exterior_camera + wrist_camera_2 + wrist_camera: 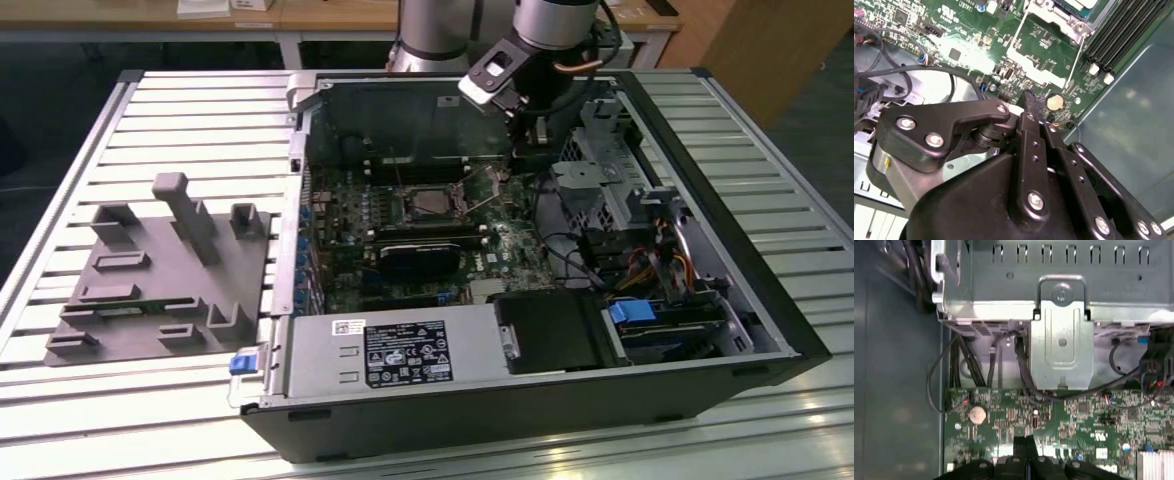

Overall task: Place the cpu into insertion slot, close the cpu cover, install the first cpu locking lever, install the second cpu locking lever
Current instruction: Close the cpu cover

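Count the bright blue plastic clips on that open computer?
2. The first blue clip sits beside the power-supply box, toward the exterior view's left; the second blue clip sits on the drive bay, toward its right. Others may be hidden.
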Controlling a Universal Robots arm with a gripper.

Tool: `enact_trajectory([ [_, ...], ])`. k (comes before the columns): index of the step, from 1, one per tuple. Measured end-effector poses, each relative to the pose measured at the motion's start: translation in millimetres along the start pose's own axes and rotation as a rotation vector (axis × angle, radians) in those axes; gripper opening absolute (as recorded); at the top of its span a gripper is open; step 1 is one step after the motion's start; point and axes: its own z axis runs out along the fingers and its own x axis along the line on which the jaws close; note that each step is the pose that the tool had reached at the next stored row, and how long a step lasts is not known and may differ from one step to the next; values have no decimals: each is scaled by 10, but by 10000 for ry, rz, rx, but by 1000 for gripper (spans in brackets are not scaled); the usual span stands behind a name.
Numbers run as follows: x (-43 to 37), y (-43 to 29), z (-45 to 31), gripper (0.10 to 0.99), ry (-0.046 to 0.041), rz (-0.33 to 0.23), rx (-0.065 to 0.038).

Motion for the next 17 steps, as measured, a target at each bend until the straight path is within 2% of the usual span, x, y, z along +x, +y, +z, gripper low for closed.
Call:
enact_trajectory([
  [5, -1, 1, 16, 102, 0, -1, 0],
  [17, -3, 18, 186, 102, 0, -1, 0],
])
